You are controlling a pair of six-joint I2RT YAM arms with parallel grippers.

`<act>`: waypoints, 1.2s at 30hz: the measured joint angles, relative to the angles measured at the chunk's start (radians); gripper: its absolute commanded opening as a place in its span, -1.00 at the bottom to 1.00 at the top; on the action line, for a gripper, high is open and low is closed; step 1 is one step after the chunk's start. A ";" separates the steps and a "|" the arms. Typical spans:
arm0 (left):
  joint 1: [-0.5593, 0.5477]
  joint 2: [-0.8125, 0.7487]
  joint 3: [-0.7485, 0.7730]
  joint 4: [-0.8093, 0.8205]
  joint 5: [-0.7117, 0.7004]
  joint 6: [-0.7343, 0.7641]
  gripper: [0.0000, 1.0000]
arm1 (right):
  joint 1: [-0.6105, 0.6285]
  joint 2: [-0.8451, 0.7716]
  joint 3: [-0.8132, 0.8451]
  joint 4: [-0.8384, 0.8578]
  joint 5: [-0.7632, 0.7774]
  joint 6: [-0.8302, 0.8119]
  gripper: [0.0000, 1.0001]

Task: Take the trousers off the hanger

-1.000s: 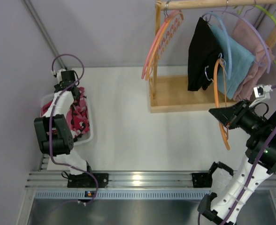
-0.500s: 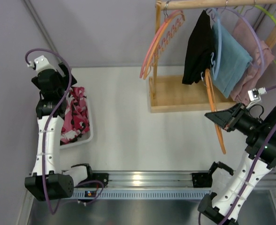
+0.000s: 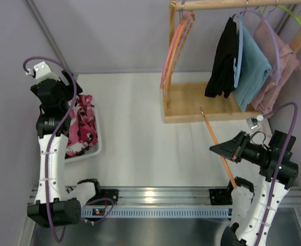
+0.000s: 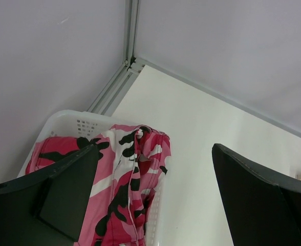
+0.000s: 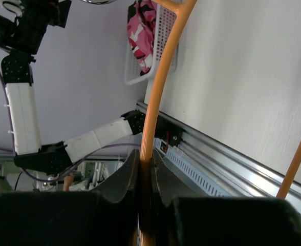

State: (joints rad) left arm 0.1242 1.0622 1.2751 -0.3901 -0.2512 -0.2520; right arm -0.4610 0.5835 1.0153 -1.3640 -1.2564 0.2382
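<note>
The pink, white and black camouflage trousers [image 3: 83, 128] lie in a white basket [image 3: 97, 148] at the left. In the left wrist view they [image 4: 122, 200] lie below my open, empty left gripper [image 4: 154, 149], which hovers above the basket [image 4: 63, 117]. In the top view that gripper [image 3: 68, 100] is raised over the basket. The black trousers [image 3: 224, 56] hang from the rack's rail. My right gripper [image 3: 219, 149] is shut on a bare orange hanger [image 3: 212, 134] held off the rack, over the table. In the right wrist view the gripper [image 5: 146, 169] clamps the hanger's rod [image 5: 158, 92].
A wooden rack with a tray base [image 3: 186, 105] and a top rail [image 3: 217, 4] stands at the back right. It carries pink-orange hangers [image 3: 173, 48], a blue cloth [image 3: 253, 66], a pink cloth [image 3: 281, 66] and a green hanger [image 3: 300, 21]. An aluminium rail [image 3: 155, 197] runs along the near edge.
My right gripper drew the orange hanger away from the rack, down and toward the near edge. The black trousers stayed on the rail and swung. My left arm rose from the basket, empty.
</note>
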 measured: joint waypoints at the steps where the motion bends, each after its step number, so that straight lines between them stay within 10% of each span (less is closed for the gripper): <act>1: 0.000 -0.006 -0.001 0.000 0.002 0.000 0.97 | 0.003 -0.006 0.003 0.000 -0.016 0.006 -1.00; 14: 0.000 -0.026 -0.007 -0.003 0.033 -0.012 0.97 | -0.002 -0.063 0.277 0.622 -0.045 0.610 -1.00; 25: 0.000 -0.026 -0.007 -0.004 0.049 -0.034 0.97 | 0.002 0.197 0.297 1.048 0.053 0.984 -1.00; 36: 0.000 -0.026 0.021 -0.008 0.053 -0.045 0.97 | 0.355 0.428 0.487 1.147 0.269 0.974 -1.00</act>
State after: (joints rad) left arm 0.1242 1.0367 1.2964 -0.3977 -0.1982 -0.2970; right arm -0.1062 1.0115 1.5021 -0.2169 -0.9874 1.2118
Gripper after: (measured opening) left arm 0.983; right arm 0.076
